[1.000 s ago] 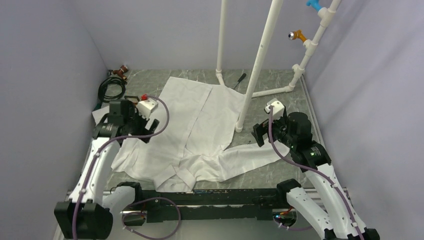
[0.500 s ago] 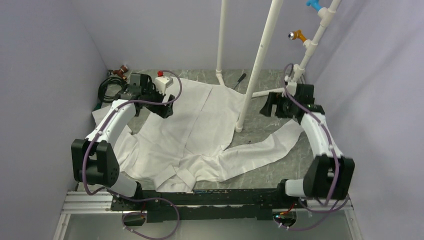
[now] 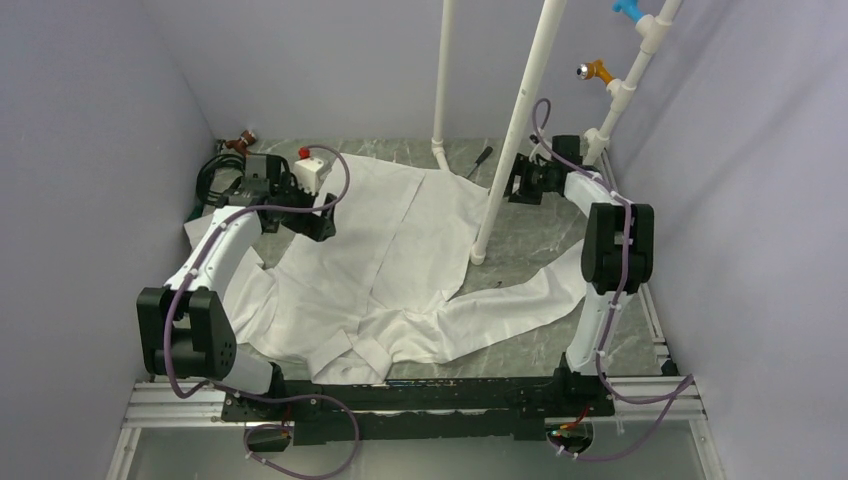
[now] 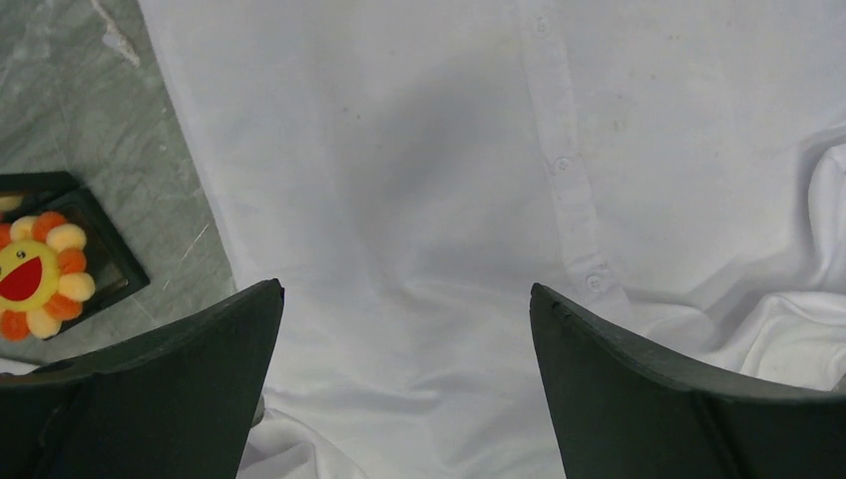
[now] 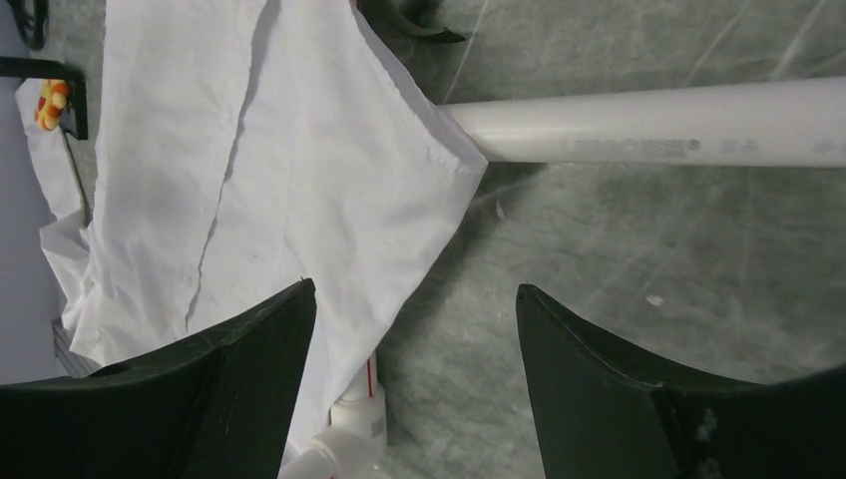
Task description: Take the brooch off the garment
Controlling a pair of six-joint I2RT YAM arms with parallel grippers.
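White wrinkled button-front shirt (image 4: 419,150), spread on grey marbled table (image 4: 90,110); small orange flower-shaped brooch (image 4: 38,274), yellow-centred, resting on black square tray (image 4: 100,244) just beside shirt's far-left edge, apparently already removed; left gripper (image 4: 404,294) and right gripper (image 5: 414,291) both spread wide, empty.

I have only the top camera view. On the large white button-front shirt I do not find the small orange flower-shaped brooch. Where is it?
Observer: The left wrist view shows the brooch on a black square tray on the grey-green marbled table, beside the shirt edge, not on the cloth.
Operator: Does the left end effector hold something?
Observer: No. The left end effector is open and empty, above the shirt's button strip.
Operator: And the right one?
Observer: The right end effector is also open and empty, over bare table near a white plastic pipe.
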